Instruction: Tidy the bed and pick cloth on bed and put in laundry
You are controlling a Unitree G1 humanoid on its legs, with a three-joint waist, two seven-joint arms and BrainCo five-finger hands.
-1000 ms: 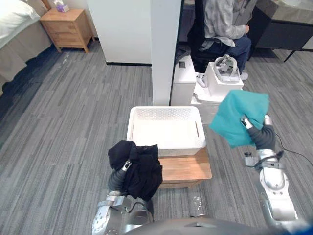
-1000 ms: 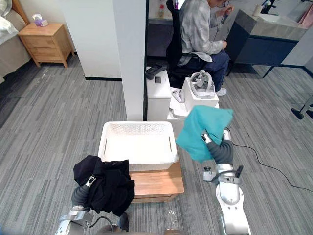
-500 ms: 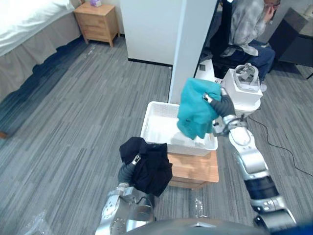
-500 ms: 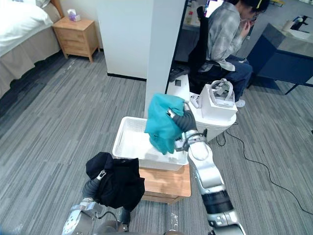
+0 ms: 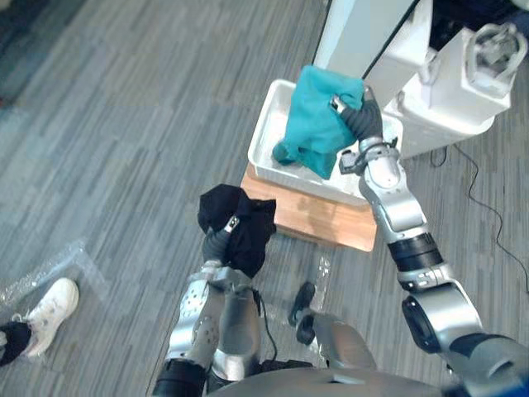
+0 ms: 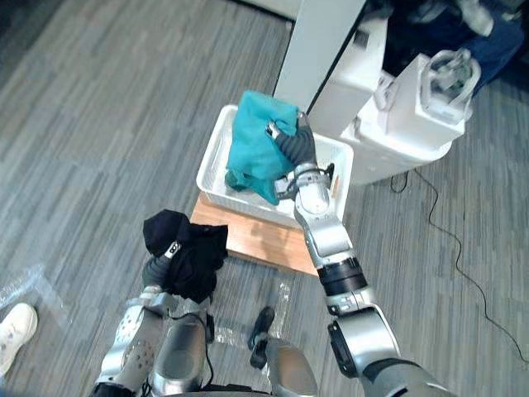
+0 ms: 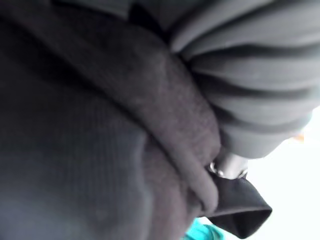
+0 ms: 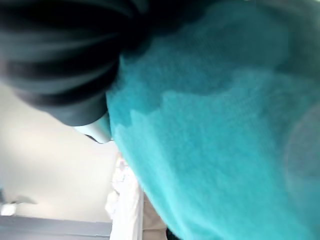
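A teal cloth (image 5: 316, 124) hangs from my right hand (image 5: 362, 121), which is shut on it, over the white laundry basket (image 5: 266, 147); the cloth's lower end dips inside the basket's walls. In the right wrist view the teal cloth (image 8: 225, 135) lies bunched against the hand. A black cloth (image 5: 240, 225) is bunched over my left hand (image 5: 218, 243), which is shut on it, held low in front of the basket's near left corner. The left wrist view has the black cloth (image 7: 100, 150) wrapped round a finger (image 7: 227, 167).
The basket stands on a low wooden platform (image 5: 310, 219). White boxes (image 5: 459, 95) and a white pillar (image 5: 364, 33) stand just behind the basket to the right. A person's white shoe (image 5: 48, 302) and strips of clear tape lie on the grey floor at lower left.
My right hand has carried the teal cloth leftward from beside the basket to over it and lowered it in. The camera has tipped downward. My left hand keeps holding the black cloth.
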